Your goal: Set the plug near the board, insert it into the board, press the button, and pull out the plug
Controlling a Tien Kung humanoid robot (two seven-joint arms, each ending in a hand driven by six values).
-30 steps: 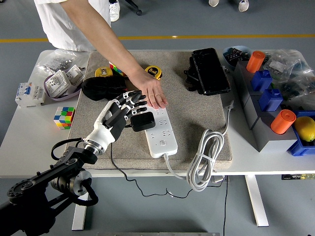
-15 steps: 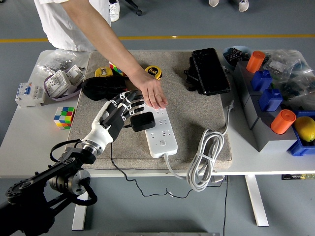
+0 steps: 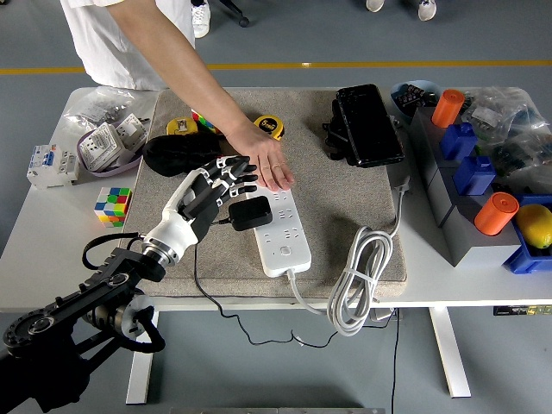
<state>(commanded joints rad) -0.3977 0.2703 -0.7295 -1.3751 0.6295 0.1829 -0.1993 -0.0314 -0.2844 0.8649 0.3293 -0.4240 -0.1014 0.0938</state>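
I see the black plug (image 3: 251,212) sitting on the left edge of the white board (image 3: 281,230), near its far end — seated or merely resting, I cannot tell. My left hand (image 3: 210,191) is at the plug's nine o'clock, fingers spread loose, gripping nothing. At the plug's one o'clock a person's hand (image 3: 270,166) lies flat at the board's far end. The board's cable (image 3: 354,283) coils at its four o'clock, partly on a grey mat (image 3: 345,207) over the white bench (image 3: 52,250).
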